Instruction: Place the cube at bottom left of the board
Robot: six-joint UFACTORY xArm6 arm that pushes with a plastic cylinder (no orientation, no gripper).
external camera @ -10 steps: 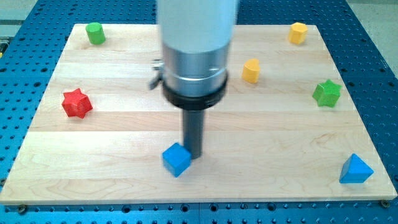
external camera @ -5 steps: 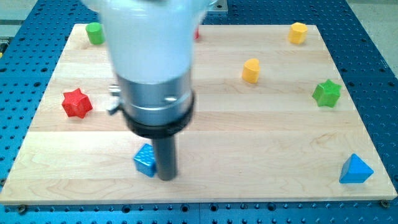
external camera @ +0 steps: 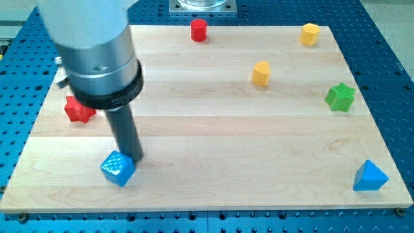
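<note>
The blue cube (external camera: pixel 117 168) lies near the board's bottom edge, left of centre. My tip (external camera: pixel 133 158) stands right against the cube's upper right side, touching it. The rod rises from there to the big grey arm body (external camera: pixel 94 52), which fills the view's upper left and hides the board behind it.
The red star (external camera: pixel 76 110) sits at the left, partly hidden by the arm. A red cylinder (external camera: pixel 198 30) is at the top centre, a yellow block (external camera: pixel 310 33) at the top right, another yellow block (external camera: pixel 261 73) right of centre, a green star (external camera: pixel 339 97) at the right, a blue triangular block (external camera: pixel 370 176) at the bottom right.
My tip and the blue cube have moved left along the board's bottom part. The arm now hides the green block at top left and uncovers the red cylinder.
</note>
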